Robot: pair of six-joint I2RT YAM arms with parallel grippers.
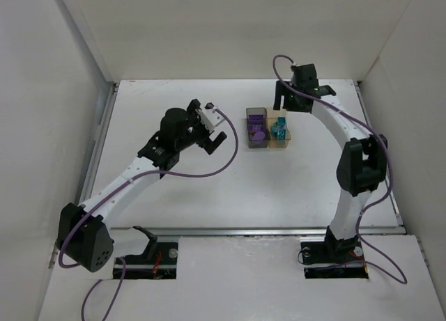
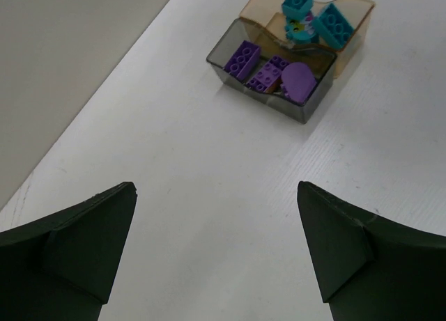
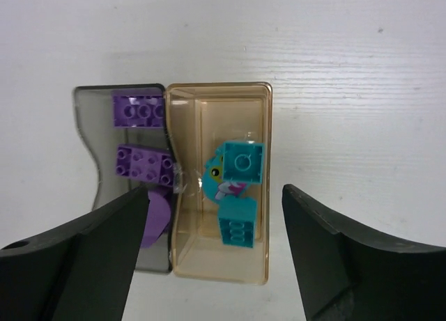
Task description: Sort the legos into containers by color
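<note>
The right tool (image 3: 214, 196) hangs released and empty over the amber translucent bin (image 3: 261, 126) holding teal studded bricks (image 3: 242, 162). Purple studded bricks (image 3: 144, 162) sit in the smoky grey bin (image 3: 87, 126) beside it. The left tool (image 2: 216, 189) gapes empty, well back; sorting looks done, so lift clear next.

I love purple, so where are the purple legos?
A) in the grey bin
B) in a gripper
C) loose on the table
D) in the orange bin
A: the purple legos all lie in the grey bin, while the orange bin beside it holds only teal ones.
</note>
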